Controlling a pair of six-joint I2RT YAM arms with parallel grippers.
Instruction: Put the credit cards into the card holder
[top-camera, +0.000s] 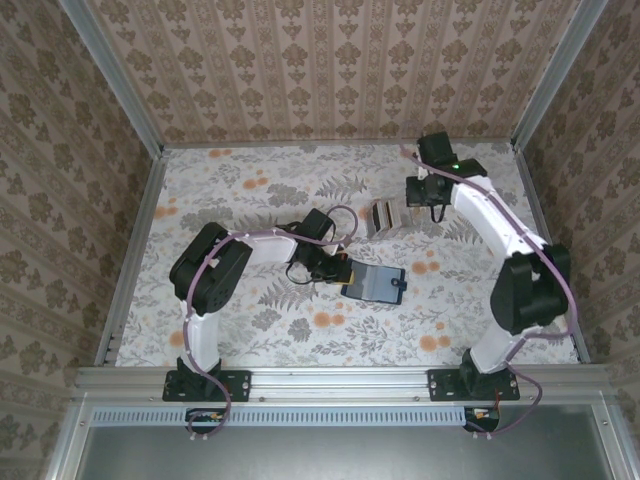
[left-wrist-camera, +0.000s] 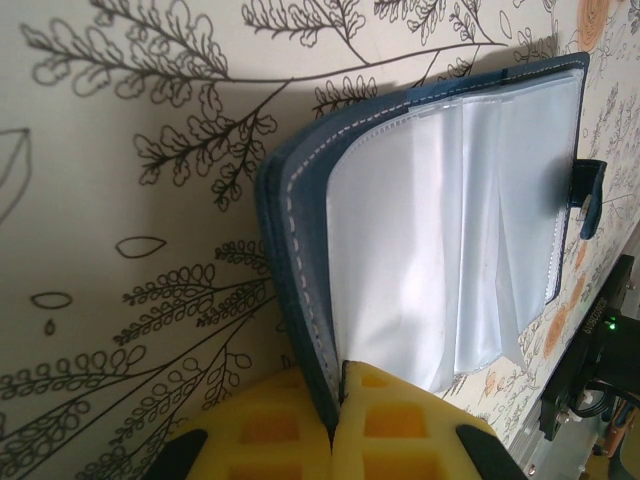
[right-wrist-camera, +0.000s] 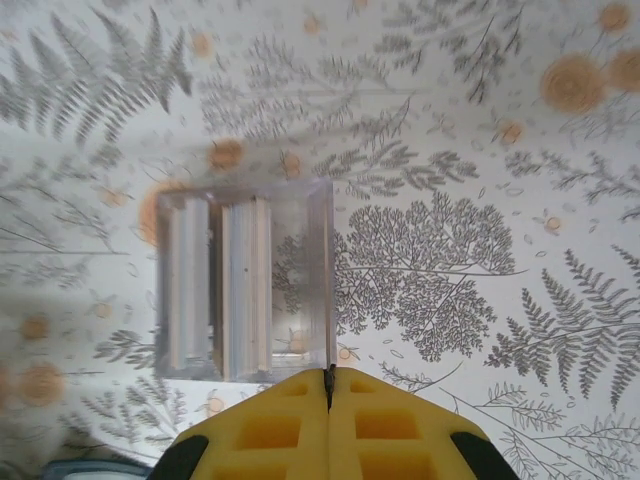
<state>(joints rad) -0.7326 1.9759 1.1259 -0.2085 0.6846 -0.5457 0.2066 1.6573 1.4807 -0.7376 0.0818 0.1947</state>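
1. Left gripper (left-wrist-camera: 338, 388), clamped on the navy cover of the card holder (left-wrist-camera: 450, 230) lying open between the arms, should hold the sleeves splayed.
2. Right gripper (right-wrist-camera: 328, 388), closed (whether nipping the wall of the clear box (right-wrist-camera: 322, 200) of upright credit cards (right-wrist-camera: 245, 290), I cannot tell), must open first.
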